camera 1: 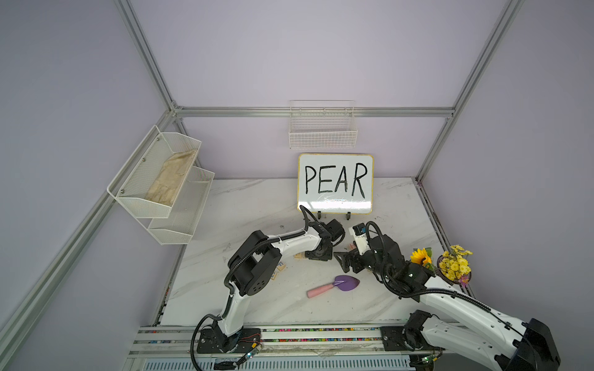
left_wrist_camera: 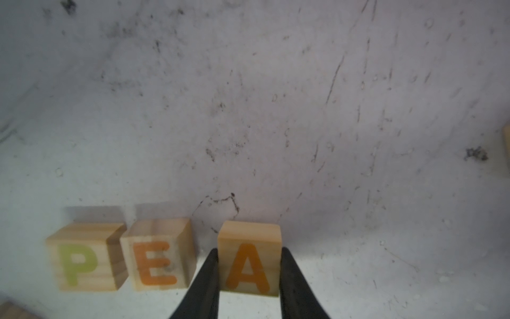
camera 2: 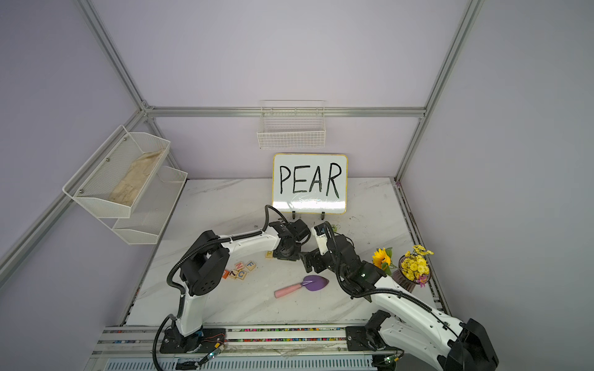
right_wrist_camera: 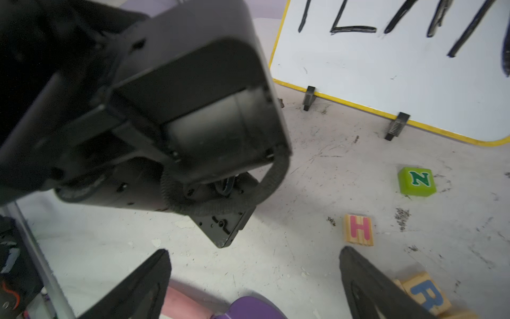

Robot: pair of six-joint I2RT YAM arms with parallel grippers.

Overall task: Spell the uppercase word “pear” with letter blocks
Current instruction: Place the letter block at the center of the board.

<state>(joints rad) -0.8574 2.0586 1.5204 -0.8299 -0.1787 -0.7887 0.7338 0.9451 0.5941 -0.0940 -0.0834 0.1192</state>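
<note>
In the left wrist view three pale-wood letter blocks stand in a row: a green P (left_wrist_camera: 82, 256), an orange E (left_wrist_camera: 157, 256) and, after a small gap, an orange A (left_wrist_camera: 249, 259). My left gripper (left_wrist_camera: 249, 250) is shut on the A block, with one black finger (left_wrist_camera: 209, 276) against each side. In a top view this gripper (camera 1: 318, 255) points down at the table's middle, in front of the whiteboard. My right gripper (right_wrist_camera: 253, 250) is open and empty just to its right. A blue R block (right_wrist_camera: 426, 294) lies beside its finger (right_wrist_camera: 358, 276).
A whiteboard (camera 1: 336, 183) reading PEAR stands at the back. A pink H block (right_wrist_camera: 358, 229) and a green N cube (right_wrist_camera: 416, 181) lie before it. A purple trowel (camera 1: 334, 286) lies near the front. Several loose blocks (camera 2: 239, 269) sit left, a flower vase (camera 1: 453, 266) right.
</note>
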